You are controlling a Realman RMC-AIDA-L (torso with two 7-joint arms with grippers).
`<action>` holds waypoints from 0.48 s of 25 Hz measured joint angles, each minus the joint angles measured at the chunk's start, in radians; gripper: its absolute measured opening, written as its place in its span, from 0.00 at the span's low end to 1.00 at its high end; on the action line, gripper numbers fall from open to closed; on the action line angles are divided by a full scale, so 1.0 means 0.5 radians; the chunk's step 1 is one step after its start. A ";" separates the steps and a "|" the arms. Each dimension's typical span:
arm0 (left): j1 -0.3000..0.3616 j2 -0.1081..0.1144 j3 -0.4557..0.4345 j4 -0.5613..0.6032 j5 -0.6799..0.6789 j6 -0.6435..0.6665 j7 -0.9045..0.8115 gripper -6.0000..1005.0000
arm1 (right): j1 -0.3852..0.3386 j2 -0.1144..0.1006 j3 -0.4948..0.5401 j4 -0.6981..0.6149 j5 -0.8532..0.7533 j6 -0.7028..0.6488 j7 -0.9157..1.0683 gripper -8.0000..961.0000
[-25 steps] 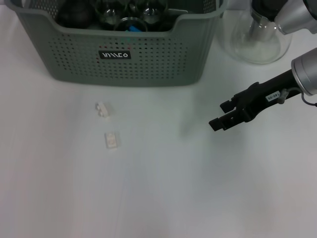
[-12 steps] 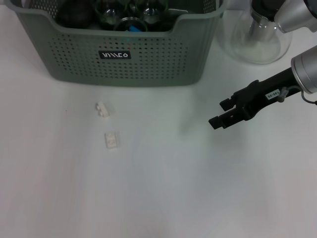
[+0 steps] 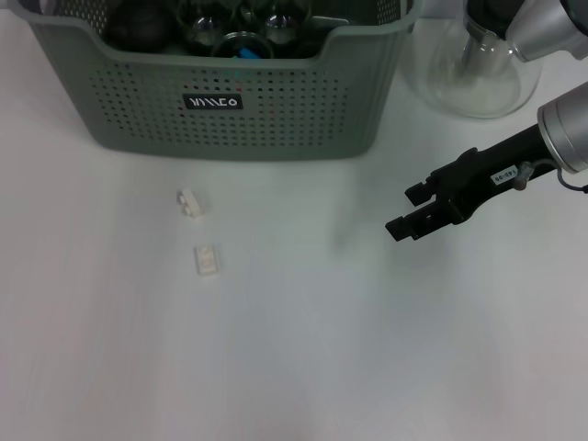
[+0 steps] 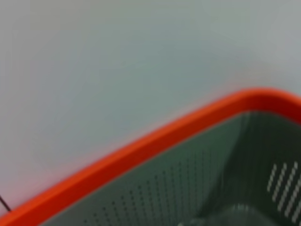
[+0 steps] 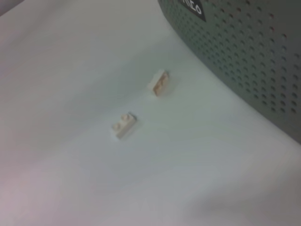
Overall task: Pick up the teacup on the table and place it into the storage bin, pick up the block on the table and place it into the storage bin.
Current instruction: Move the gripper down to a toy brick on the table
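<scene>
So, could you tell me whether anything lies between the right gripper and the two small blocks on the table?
Nothing visible does. The right gripper hangs open over bare table, and the blocks lie apart to its left, in front of the storage bin.

two small white blocks (image 3: 191, 202) (image 3: 208, 259) lie near each other before the grey-green perforated storage bin (image 3: 276, 110).

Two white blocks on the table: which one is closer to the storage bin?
The upper block, lying just below the storage bin; the other block sits farther out towards the robot.
</scene>
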 joint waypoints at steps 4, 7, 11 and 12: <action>0.101 -0.014 -0.168 0.403 -0.264 0.272 0.068 0.69 | 0.003 -0.002 0.001 -0.001 0.000 -0.006 -0.029 0.81; 0.270 -0.028 -0.204 0.764 -0.696 0.469 0.190 0.78 | 0.006 -0.008 0.006 -0.001 0.000 -0.007 -0.030 0.81; 0.491 -0.033 -0.305 1.121 -1.323 0.805 0.356 0.84 | 0.007 -0.024 0.006 -0.001 0.000 -0.008 -0.021 0.81; 0.509 -0.036 -0.339 1.156 -1.390 0.871 0.375 0.85 | 0.008 -0.026 0.007 -0.001 0.000 -0.008 -0.020 0.81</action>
